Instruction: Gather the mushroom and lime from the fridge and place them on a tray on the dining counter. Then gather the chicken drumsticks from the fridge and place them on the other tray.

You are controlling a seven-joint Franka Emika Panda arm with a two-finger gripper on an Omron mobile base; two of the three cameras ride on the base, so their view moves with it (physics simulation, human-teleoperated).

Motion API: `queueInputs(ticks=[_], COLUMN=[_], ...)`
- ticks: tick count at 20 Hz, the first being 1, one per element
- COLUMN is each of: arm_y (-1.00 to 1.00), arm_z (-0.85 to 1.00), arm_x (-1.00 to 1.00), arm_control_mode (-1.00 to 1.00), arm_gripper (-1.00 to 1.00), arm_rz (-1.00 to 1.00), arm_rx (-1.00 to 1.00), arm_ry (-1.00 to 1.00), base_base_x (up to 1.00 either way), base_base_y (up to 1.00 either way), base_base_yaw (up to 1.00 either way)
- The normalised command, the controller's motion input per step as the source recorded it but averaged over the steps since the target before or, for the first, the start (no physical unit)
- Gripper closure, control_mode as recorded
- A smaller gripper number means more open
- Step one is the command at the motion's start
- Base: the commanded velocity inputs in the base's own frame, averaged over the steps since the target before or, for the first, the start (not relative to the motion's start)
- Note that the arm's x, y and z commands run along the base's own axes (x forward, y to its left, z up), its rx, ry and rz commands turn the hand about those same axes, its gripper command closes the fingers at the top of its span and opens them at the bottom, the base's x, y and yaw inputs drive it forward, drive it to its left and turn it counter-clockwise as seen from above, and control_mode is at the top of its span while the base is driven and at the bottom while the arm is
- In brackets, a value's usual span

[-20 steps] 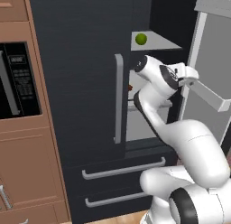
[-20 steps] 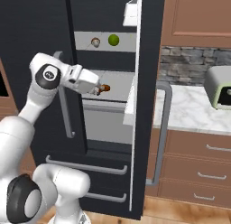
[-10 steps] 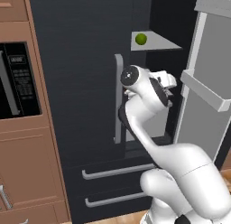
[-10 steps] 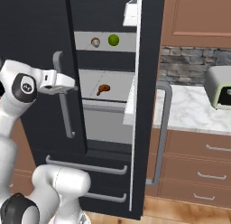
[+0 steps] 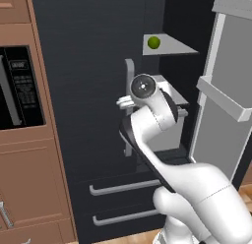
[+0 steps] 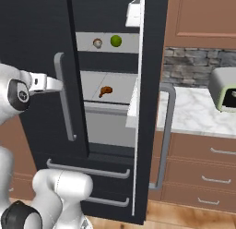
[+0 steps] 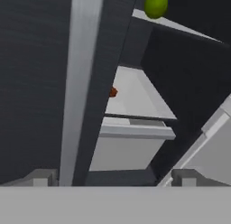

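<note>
Gripper (image 7: pixel 113 178), fingers spread and empty, faces the fridge handle (image 7: pixel 74 87); steer right past it toward the lime (image 7: pixel 156 5)

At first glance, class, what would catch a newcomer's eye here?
The open fridge door on the right, and inside it a bright green lime beside a mushroom on the upper shelf. Below lies a brown drumstick, while the white arm's open end effector sits by the left door's handle.
</note>
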Motion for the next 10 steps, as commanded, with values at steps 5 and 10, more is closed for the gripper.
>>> queueInputs(ticks=[5, 10], arm_y=[0.03, 0.01], arm_z=[0.00, 0.00], arm_x=[0.48, 0.59], arm_control_mode=[-1.00, -1.00], arm_gripper=[-1.00, -1.00], arm_rz=[0.12, 0.05], arm_rx=[0.21, 0.12], arm_ry=[-0.05, 0.00], base_base_x=[0.00, 0.00], base_base_y=[0.00, 0.00], base_base_yaw=[0.00, 0.00])
